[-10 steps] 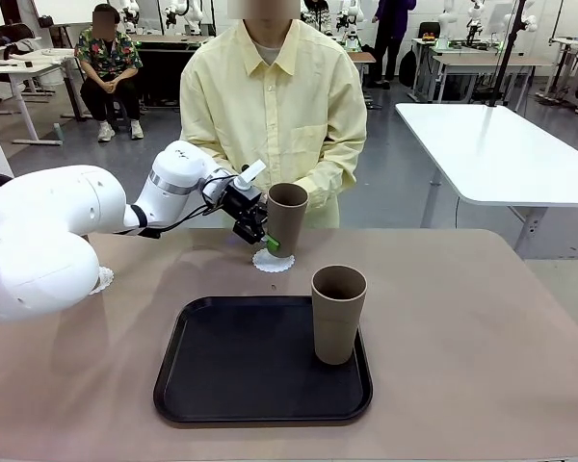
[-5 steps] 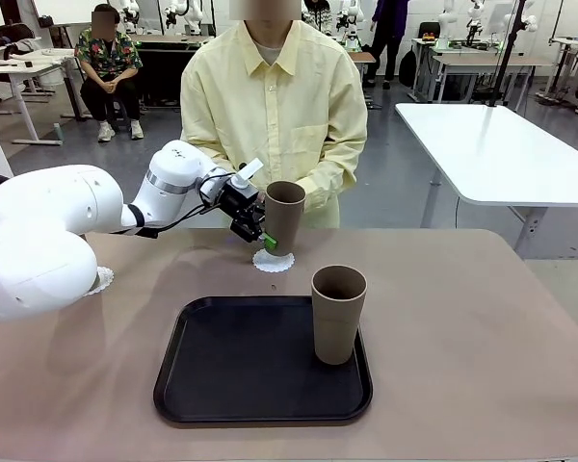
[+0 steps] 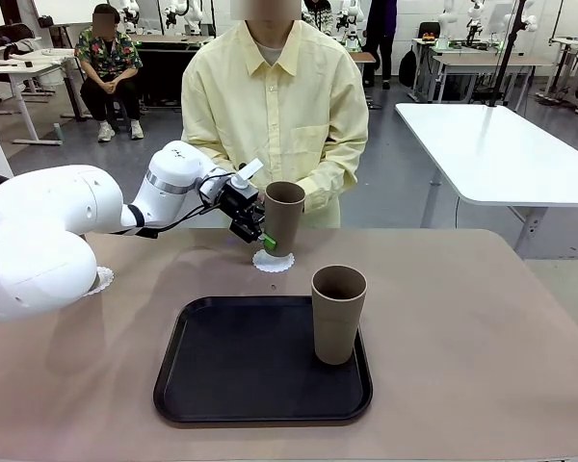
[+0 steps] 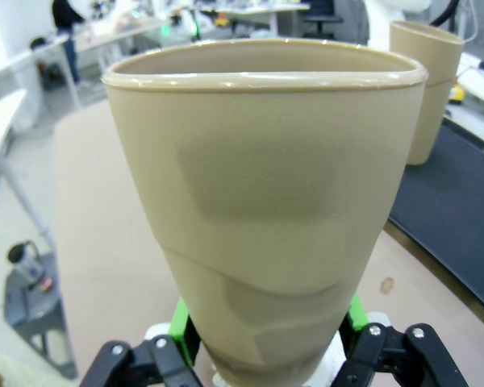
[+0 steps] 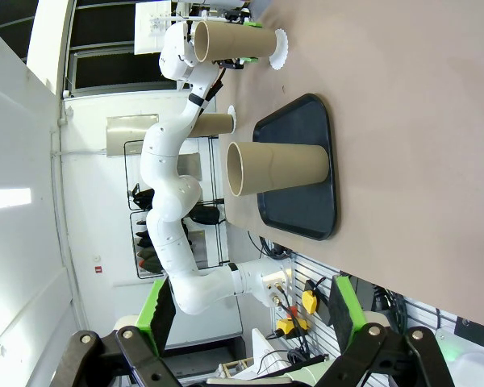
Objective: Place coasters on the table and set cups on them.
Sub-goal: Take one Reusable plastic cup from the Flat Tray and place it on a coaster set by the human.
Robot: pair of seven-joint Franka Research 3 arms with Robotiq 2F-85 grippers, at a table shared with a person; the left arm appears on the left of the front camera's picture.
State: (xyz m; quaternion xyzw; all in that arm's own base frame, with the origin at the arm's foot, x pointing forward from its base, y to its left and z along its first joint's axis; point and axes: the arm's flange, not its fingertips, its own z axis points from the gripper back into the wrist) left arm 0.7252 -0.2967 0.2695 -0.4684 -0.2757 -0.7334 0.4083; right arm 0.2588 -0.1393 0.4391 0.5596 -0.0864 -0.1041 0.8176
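Note:
My left gripper is shut on the lower part of a grey-brown cup, held upright over a white coaster at the far middle of the table. I cannot tell whether its base touches the coaster. In the left wrist view the cup stands between the green pads. A second cup stands in the black tray. A third cup stands on another coaster beyond my left arm. My right gripper is open, away from the table, with nothing between its fingers.
A person in a yellow shirt stands at the far edge just behind the held cup. Another coaster's edge peeks out beside my left arm. A white table stands at the back right.
My left gripper and the cup have shifted very slightly to the left over the coaster. Nothing else on the table has moved.

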